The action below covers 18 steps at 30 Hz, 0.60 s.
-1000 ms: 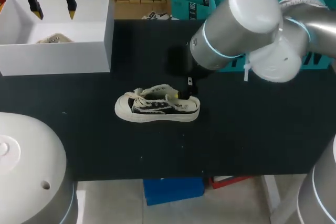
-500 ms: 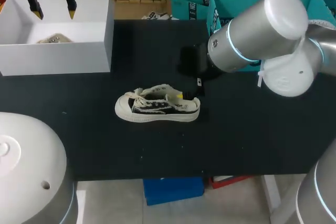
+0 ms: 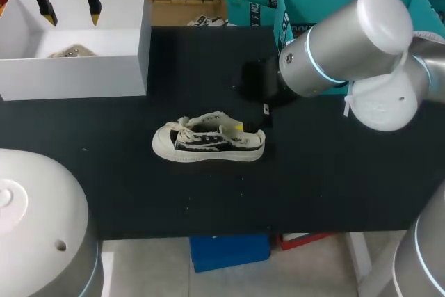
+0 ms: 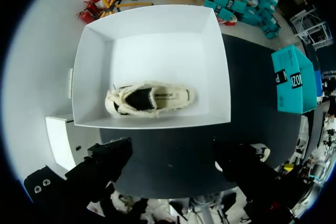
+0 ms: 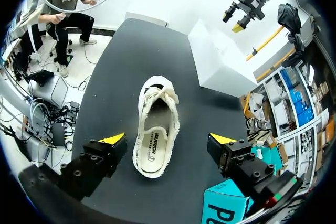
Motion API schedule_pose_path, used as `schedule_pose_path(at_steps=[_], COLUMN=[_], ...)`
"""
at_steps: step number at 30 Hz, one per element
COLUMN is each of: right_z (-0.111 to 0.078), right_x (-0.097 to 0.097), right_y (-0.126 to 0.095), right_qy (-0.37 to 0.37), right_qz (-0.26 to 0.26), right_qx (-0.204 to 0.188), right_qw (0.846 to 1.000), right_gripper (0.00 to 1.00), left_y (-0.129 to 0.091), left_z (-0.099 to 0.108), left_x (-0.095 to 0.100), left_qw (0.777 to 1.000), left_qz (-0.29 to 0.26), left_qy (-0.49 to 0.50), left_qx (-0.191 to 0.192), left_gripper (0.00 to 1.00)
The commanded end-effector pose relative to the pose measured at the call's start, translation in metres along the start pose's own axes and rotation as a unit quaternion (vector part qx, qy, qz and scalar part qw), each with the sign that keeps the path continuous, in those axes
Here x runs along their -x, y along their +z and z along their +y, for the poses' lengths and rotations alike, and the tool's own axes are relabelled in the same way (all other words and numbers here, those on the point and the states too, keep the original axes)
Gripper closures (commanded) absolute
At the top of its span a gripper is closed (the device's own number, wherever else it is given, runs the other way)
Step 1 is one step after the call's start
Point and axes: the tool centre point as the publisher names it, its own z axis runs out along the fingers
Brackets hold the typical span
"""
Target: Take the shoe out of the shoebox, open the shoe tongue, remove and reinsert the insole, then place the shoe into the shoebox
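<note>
R fingers (image 5: 112,140) wide, above sneaker (image 3: 208,142) heel mid-frame. Risk: closing w/o descending could miss collar or tip sneaker. L fingers (image 3: 93,6) wide over shoebox (image 3: 76,78), upper left.

— What do the arms look like?
— The right arm (image 3: 348,39) is a silver tube with a white rounded cap and pale blue rings at its joints. The left arm (image 3: 35,227) shows a grey-white dome with small holes.
— And the grippers?
— Both are black and blocky. The right gripper (image 5: 168,139) has yellow tips and round screw holes in its fingers (image 5: 94,163). The left gripper (image 3: 71,17) has yellow tips too.
</note>
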Motion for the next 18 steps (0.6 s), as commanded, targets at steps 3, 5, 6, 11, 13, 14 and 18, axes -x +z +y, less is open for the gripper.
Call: schedule_pose_path(at_steps=[3, 5, 6, 11, 13, 14, 18], right_z=[-0.001, -0.001, 0.001, -0.001, -0.004, -0.005, -0.011], right_x=[0.000, 0.000, -0.005, -0.022, -0.026, -0.028, -0.029], right_y=[0.001, 0.001, -0.001, -0.007, -0.006, -0.006, -0.009], right_qy=[0.000, 0.000, 0.003, 0.020, 0.015, 0.016, 0.021], right_qz=[0.000, 0.000, 0.001, 0.000, 0.006, 0.005, 0.001], right_qx=[0.002, 0.002, 0.014, 0.081, 0.088, 0.093, 0.111], right_qw=[1.000, 1.000, 1.000, 0.997, 0.996, 0.996, 0.994], right_gripper=[0.00, 0.00, 0.00, 0.00, 0.00, 0.00, 0.00], left_y=[-0.001, -0.001, -0.001, -0.001, -0.001, -0.001, -0.001], left_z=[0.000, 0.000, 0.000, 0.000, 0.000, 0.000, 0.000], left_x=[0.000, 0.000, 0.000, 0.000, 0.000, 0.000, 0.000], left_qw=[1.000, 1.000, 1.000, 1.000, 1.000, 1.000, 1.000], left_qz=[-0.001, -0.001, -0.001, -0.001, -0.001, -0.001, -0.001], left_qy=[0.000, 0.000, 0.000, 0.000, 0.000, 0.000, 0.000], left_qx=[0.001, 0.001, 0.001, 0.001, 0.001, 0.001, 0.001], left_gripper=[0.00, 0.00, 0.00, 0.00, 0.00, 0.00, 0.00])
